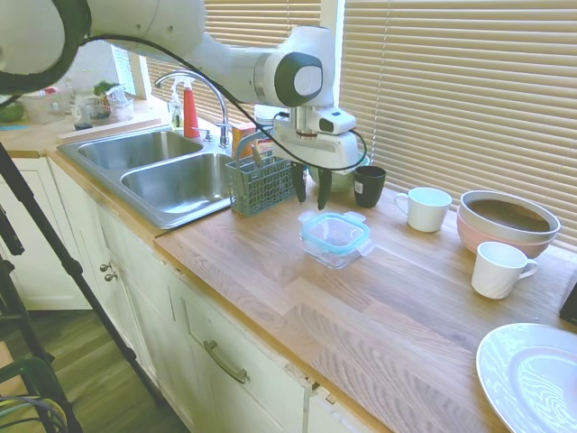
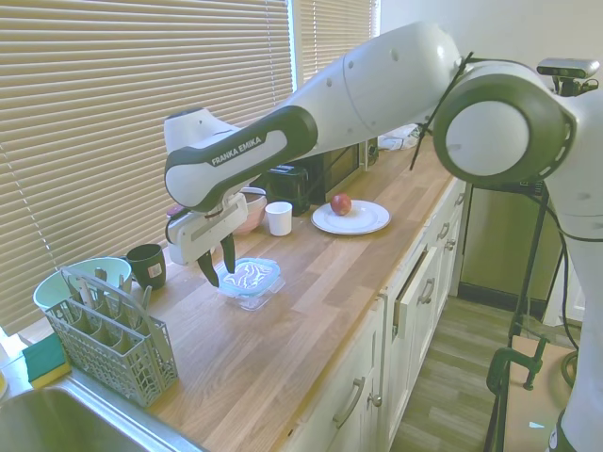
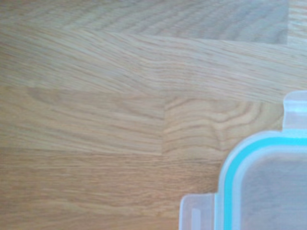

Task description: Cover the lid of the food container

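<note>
The lid sits on the food container near the middle of the wooden tabletop, while the robot's hand hangs just above and beside it, toward the sink, fingers spread and holding nothing. In the wrist view only a teal-rimmed corner of the lid and two clear snap tabs show against bare wood. Whether the tabs are pressed down cannot be told from these views; if they are not, the lid merely rests there and a nudge from the hand on its way past could slide it askew or tip the shallow dish. The container looks empty, though glare on the plastic makes that uncertain. Nearby, a grey cutlery caddy holds a few utensils, a pink bowl carries a darker bowl nested inside, and a distant plate bears a red apple.
</note>
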Controlling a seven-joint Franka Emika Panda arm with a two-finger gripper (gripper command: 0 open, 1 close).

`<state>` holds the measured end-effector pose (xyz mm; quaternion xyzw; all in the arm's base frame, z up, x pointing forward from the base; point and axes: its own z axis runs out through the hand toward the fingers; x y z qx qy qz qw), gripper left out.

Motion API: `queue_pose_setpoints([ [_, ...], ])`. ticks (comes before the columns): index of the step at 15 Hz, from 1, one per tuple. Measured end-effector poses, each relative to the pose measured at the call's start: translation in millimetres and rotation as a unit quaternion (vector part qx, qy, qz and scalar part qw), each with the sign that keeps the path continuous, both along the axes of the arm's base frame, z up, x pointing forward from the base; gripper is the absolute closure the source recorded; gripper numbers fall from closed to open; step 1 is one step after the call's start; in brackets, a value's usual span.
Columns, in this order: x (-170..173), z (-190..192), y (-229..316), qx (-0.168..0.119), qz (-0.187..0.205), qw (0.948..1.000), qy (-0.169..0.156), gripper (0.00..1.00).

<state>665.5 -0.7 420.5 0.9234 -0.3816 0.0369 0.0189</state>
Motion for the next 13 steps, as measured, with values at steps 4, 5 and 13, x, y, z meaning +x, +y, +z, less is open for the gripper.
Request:
queue_pose_setpoints([
  [4, -47.1, -0.1, -9.0, 0.003, 0.008, 1.0000, 0.000, 0.00],
  [5, -57.7, -3.8, -13.7, 0.004, 0.010, 0.9999, 0.000, 0.00],
  [13, -117.7, -18.5, -66.5, 0.027, 0.021, 0.9994, 0.002, 0.00],
])
